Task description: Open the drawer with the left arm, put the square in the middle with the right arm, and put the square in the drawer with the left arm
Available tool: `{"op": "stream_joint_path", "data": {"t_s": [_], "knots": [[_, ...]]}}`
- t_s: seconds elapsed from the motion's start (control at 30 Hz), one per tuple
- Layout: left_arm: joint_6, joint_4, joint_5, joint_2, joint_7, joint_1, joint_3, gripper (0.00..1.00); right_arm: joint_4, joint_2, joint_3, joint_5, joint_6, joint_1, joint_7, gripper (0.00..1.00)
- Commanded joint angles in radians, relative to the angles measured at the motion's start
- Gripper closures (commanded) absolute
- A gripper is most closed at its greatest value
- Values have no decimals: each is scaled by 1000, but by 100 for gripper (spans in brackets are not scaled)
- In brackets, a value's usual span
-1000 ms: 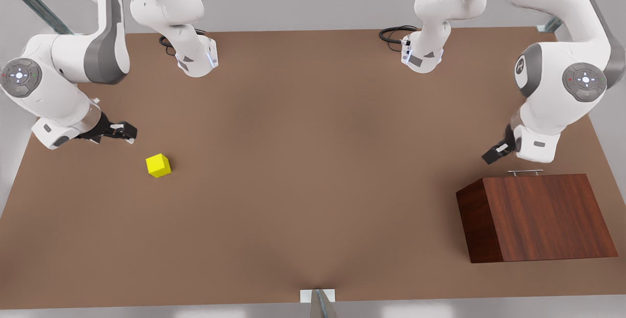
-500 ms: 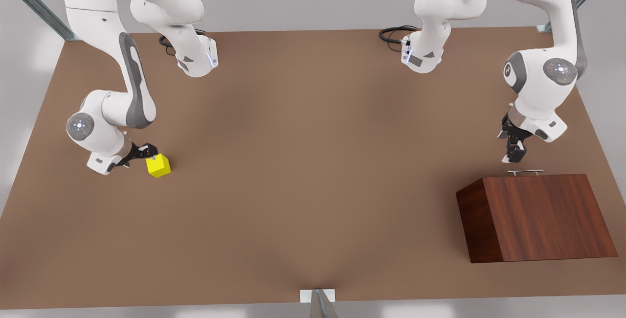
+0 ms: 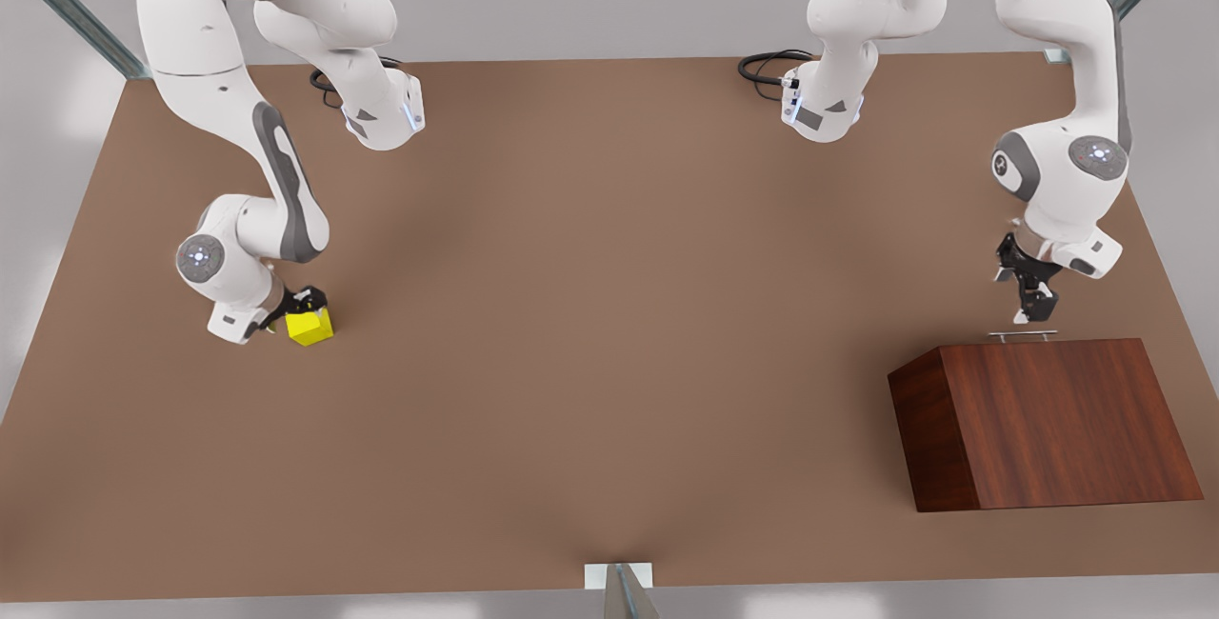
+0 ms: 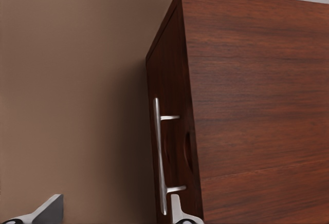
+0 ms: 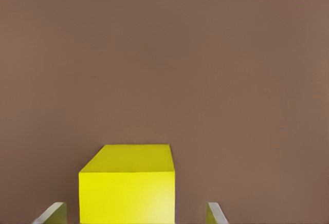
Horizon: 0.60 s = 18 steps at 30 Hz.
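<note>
Two arms close in on their targets at once: your left gripper [image 3: 1033, 309], at the front view's right, has dropped to the silver handle [image 3: 1023, 335] of the drawer [image 4: 172, 147], while your right gripper [image 3: 297, 307], at the front view's left, has swung in over the square [image 3: 310, 326]. A second ago both hung farther from their goals; now each is nearly at its object.

The left wrist view shows the fingers [image 4: 177, 211] spread, one tip on either side of the handle bar, one of them close against the drawer front. Nothing is pinched yet. The drawer remains shut, flush with the cabinet [image 3: 1048, 424].

On the other side, the right wrist view shows the yellow square [image 5: 127, 183] lying between two spread fingers [image 5: 215, 215], with a gap on each flank. It rests on the worktop [image 3: 609, 333] in the same spot as before, far toward the front view's left and well apart from the middle.

You can read this as the approach nearly finished on both sides, with neither grasp made. The drawer pull and the carry to the middle both wait on the fingers closing. Watch the left tip nearest the drawer front: it looks tight against the wood and could catch as it closes.
</note>
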Motion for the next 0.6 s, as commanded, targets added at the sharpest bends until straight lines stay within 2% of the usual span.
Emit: {"op": "stream_joint_path", "data": {"t_s": [0.0, 0.3, 0.33, 0.37, 0.4, 0.47, 0.5, 0.57], "knots": [[5, 0, 3, 3, -1, 2, 0, 0, 2, 4, 0, 0, 2, 0, -6, 0], [59, 9, 5, 60, 2, 43, 0, 0, 17, 73, 3, 34, 39, 0, -17, 0], [62, 17, 5, 68, 2, 43, 0, 0, 17, 80, 5, 37, 39, 3, -21, 11], [79, 18, 5, 80, 2, 45, 0, 0, 20, 82, 5, 37, 39, 2, -43, 16], [91, 20, 5, 91, 5, 46, 0, 0, 31, 93, 5, 37, 39, 0, -67, 19], [96, 34, 6, 108, 6, 56, 0, 0, 34, 97, 5, 37, 39, 0, -76, 19], [97, 40, 6, 120, 6, 57, 0, 0, 39, 99, 5, 37, 39, 0, -76, 23], [103, 55, 8, 137, 6, 63, 0, 0, 39, 99, 5, 45, 39, 0, -76, 38]]}}
